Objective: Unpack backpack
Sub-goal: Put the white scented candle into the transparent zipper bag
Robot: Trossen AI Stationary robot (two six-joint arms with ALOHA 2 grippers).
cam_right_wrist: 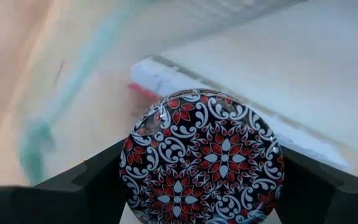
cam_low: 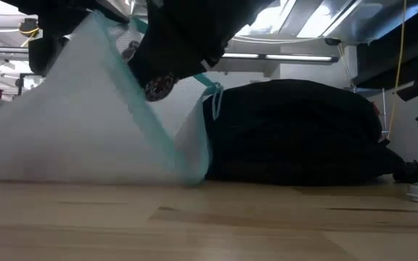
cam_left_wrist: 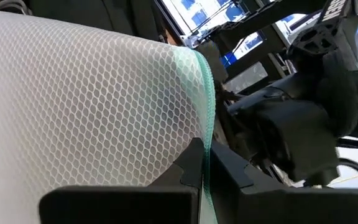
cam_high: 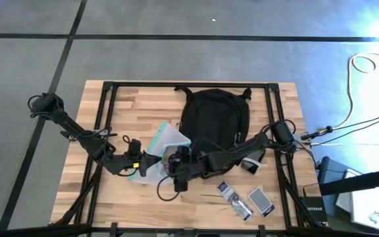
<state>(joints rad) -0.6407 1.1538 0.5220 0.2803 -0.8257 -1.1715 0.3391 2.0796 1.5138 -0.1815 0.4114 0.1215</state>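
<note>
Fingers of my right gripper (cam_right_wrist: 201, 186) are holding a round black disc with a red-and-white floral pattern (cam_right_wrist: 202, 157). My left gripper (cam_left_wrist: 202, 169) is pinching shut on the teal-edged white mesh pouch (cam_left_wrist: 92, 106). The large black fabric backpack (cam_high: 214, 115) is lying at two o'clock from both grippers.

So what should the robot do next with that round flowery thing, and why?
Probably lift it clear and carry it toward the items already laid on the table. The right gripper is clamped on the round patterned disc right at the mesh pouch, whose teal edge the shut left gripper pinches. The backpack lies behind and to the right.
</note>
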